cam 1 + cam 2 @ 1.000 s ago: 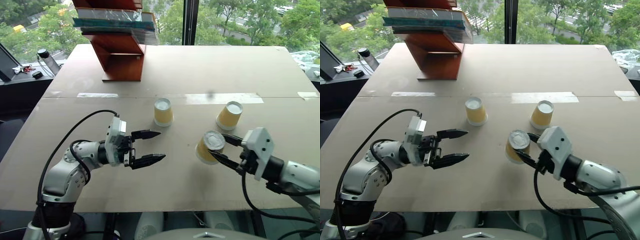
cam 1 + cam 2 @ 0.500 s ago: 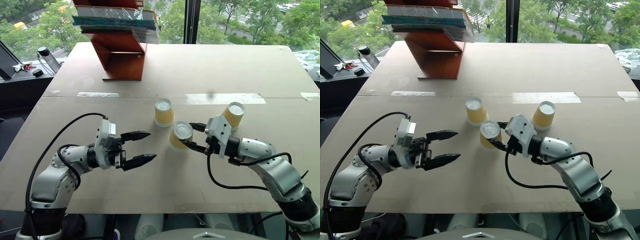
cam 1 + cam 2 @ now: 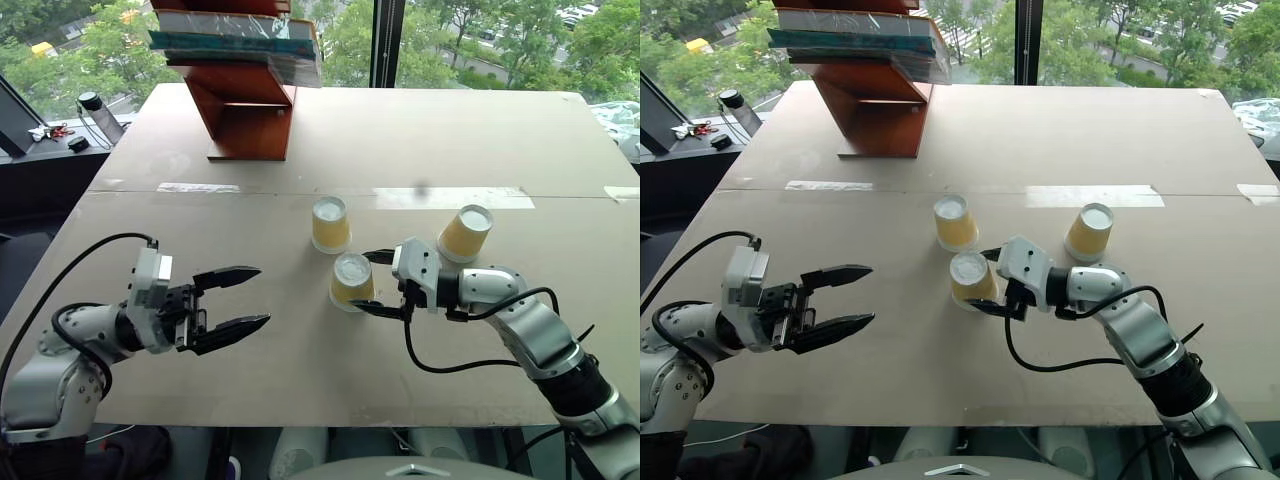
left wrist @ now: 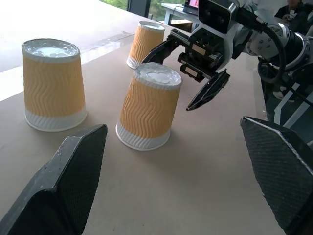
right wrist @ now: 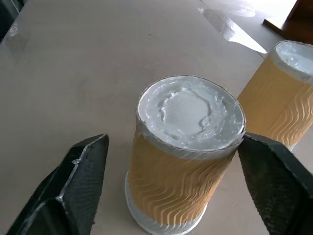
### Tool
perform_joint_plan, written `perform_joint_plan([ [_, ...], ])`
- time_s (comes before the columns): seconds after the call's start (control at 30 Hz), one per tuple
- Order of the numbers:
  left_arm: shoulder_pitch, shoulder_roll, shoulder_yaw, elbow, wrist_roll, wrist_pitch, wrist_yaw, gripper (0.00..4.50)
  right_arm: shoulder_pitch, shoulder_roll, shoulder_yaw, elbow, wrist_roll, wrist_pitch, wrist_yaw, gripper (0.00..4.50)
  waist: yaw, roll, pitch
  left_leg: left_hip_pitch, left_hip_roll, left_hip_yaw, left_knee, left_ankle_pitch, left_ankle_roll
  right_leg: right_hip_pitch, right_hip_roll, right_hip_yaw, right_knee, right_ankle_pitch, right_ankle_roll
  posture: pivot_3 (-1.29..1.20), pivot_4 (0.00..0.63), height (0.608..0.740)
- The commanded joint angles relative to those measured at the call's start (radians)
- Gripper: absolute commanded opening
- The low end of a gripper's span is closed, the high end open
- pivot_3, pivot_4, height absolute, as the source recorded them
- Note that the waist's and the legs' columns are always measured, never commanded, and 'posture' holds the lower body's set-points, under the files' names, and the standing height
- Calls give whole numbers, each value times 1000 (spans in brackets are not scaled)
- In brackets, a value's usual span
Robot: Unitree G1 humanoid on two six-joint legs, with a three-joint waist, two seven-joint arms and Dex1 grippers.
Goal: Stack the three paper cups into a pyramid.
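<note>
Two cups now stand just beside each other as the right end effector opens wide, releasing the nearer, forming the pyramid's base; the left end effector hangs open, empty.

Bright window daylight (soft shadows), sharp frames.

Office or lab room, upper floor by look — large beige tabletop with taped seam as landmark. Behind tabletop: floor-to-ceiling window, treetops and parked cars below. On tabletop's far left end: red-brown wooden stand carrying stacked books. Left of tabletop: dark side desk with bottle, small clutter.
</note>
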Motion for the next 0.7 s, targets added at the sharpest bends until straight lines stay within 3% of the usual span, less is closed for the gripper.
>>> perform_joint_plan([
  [0.03, -3, 6, 5, -26, -35, 15, -12, 4500, -15, -12, -111, -111, 29, 12, -35, 4456, 0, 1, 0, 0, 0, 0, 0, 0, 0, 0, 0, 0, 0, 0, 0, 0, 150, 740],
  [0.13, -16, 5, -8, -32, -49, 30, -19, 4500, -37, -10, -297, -242, 169, 176, -127, 4456, 0, 1, 1, 0, 0, 0, 0, 0, 0, 0, 0, 0, 1, 0, 0, 0, 150, 740],
  [0.27, -56, -12, -38, -36, -56, 45, -1, 4500, 2, -88, -490, -304, 139, 349, -269, 4456, 7, 1, 0, -1, -1, -1, 0, 0, 0, 0, -1, -1, 0, 0, 0, 0, 150, 740],
  [0.47, -88, -26, -67, -21, -49, 49, -9, 4500, 107, -73, -549, -259, 127, 424, -361, 4456, -2, 2, 1, -1, -1, 0, -1, 0, 0, 0, -1, 0, 0, 0, 0, 0, 150, 740],
  [0.7, -114, -21, -85, 0, -40, 46, -27, 4500, 85, 2, -528, -163, 99, 418, -438, 4456, -4, 2, 1, 0, 0, 1, -1, 0, 0, -1, 1, 2, 1, 0, 0, 0, 150, 740],
])
